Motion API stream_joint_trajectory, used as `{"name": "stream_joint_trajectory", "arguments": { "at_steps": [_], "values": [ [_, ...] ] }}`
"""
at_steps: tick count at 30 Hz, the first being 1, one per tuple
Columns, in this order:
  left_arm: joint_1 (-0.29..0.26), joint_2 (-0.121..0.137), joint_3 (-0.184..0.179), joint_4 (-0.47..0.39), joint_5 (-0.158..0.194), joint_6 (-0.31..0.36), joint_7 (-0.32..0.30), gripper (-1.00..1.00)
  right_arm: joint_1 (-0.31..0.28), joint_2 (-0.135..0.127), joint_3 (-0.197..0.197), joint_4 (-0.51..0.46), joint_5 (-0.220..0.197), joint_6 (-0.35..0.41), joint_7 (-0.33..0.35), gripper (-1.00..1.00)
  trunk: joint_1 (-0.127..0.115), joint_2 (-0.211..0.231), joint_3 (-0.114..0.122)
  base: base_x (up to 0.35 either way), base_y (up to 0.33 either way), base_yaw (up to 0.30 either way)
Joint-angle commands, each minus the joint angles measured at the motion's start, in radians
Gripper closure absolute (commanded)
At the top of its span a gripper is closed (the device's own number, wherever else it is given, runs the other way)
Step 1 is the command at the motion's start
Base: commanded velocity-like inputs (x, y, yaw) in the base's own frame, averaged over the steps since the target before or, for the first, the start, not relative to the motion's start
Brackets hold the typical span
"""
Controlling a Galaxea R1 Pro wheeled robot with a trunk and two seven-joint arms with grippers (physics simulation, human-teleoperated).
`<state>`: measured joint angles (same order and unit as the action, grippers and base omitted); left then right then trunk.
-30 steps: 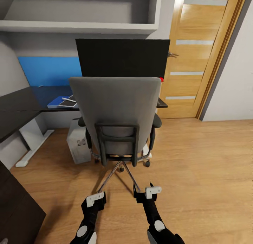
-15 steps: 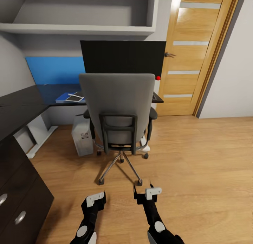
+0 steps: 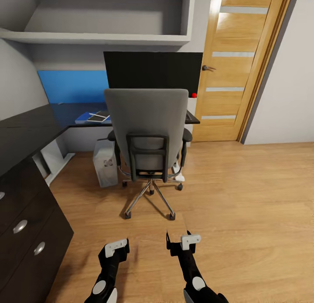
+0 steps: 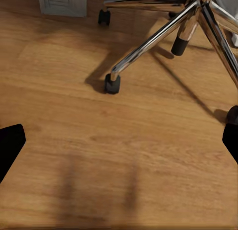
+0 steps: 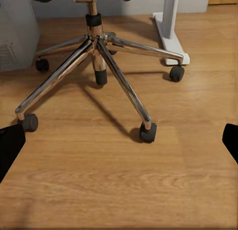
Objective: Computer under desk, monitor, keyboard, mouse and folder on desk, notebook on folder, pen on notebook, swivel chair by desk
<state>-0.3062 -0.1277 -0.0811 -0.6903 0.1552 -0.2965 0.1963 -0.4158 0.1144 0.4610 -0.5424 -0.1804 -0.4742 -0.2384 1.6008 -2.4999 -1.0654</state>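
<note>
The table (image 3: 26, 132) runs along the left and far side, with the monitor (image 3: 152, 69) on it. The swivel chair (image 3: 147, 132) sits tucked close in front. The computer (image 3: 105, 163) stands under the table. The folder (image 3: 87, 117) lies on the far table top. Both the left gripper (image 3: 114, 249) and right gripper (image 3: 183, 242) hang spread wide, holding nothing. Rolling forward could bump the chair's castors and push it crooked.

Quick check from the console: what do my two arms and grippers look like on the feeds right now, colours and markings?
In the head view, both arms are glossy black with a round light-grey disc on each forearm. The left gripper and right gripper each have a black body topped by a small white-grey bracket block with two dark dots. In the wrist views, the fingertips appear as plain black pads. No cables visible.
</note>
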Motion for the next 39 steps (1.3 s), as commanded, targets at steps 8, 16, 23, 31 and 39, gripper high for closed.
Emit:
{"name": "stream_joint_trajectory", "arguments": {
  "at_steps": [8, 16, 23, 31, 39],
  "values": [
    [-0.001, 0.008, -0.005, 0.013, 0.012, -0.004, 0.009, -1.00, -0.001, -0.001, 0.007, 0.033, -0.010, -0.003, -0.007, -1.00, -0.008, 0.014, 0.009, -0.028, 0.000, 0.000],
    [-0.001, 0.022, -0.003, 0.050, 0.012, -0.004, 0.011, -1.00, -0.001, -0.001, 0.007, 0.056, -0.013, 0.000, -0.007, -1.00, -0.039, 0.070, 0.034, -0.005, 0.000, 0.000],
    [-0.001, 0.025, -0.003, 0.061, 0.013, -0.004, 0.011, -1.00, -0.001, -0.002, 0.008, 0.065, -0.017, -0.002, -0.007, -1.00, -0.066, 0.119, 0.056, 0.000, 0.000, 0.000],
    [-0.001, 0.026, -0.003, 0.130, 0.013, -0.005, 0.014, -1.00, -0.001, -0.009, 0.009, 0.092, -0.049, -0.004, -0.005, -1.00, -0.097, 0.175, 0.081, 0.000, 0.000, 0.000],
    [-0.001, 0.036, 0.002, 0.172, 0.015, -0.003, 0.011, -1.00, 0.000, -0.023, 0.010, 0.135, -0.082, -0.027, -0.003, -1.00, -0.127, 0.231, 0.106, 0.000, 0.000, 0.000]
  ]
}}
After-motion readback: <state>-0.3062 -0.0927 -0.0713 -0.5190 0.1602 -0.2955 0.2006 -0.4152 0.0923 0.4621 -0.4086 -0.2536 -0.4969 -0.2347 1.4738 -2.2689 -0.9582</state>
